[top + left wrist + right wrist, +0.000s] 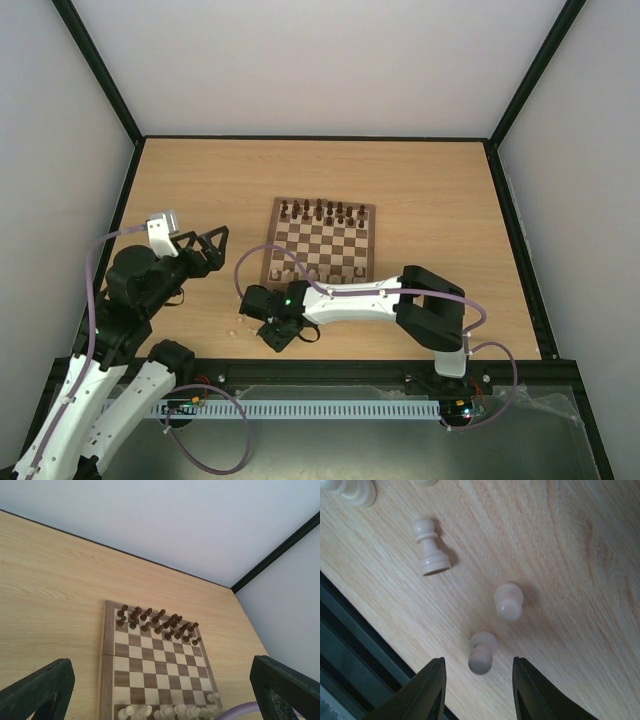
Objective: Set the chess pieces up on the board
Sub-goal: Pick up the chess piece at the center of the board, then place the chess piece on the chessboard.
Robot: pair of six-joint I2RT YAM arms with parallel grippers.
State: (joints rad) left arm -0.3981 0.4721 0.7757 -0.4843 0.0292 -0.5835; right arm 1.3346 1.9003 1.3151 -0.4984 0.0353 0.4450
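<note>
Top view: bright, even, diffuse light. Worktop (430,190) shows no glare, only a faint soft shadow under the right arm (370,295).

Left wrist view: board (155,660) reasonably sharp. Wall (175,520) pale, bluish cast. Fingers (37,690) of the left hand (159,692) dark, detail lost.

Right wrist view: very close range. 3 whole pale chess pieces (509,601) soft-edged, each throwing a dim blurred shadow to its right. Fingers (427,690) of the right hand (478,685) near black, slightly out of focus.
</note>
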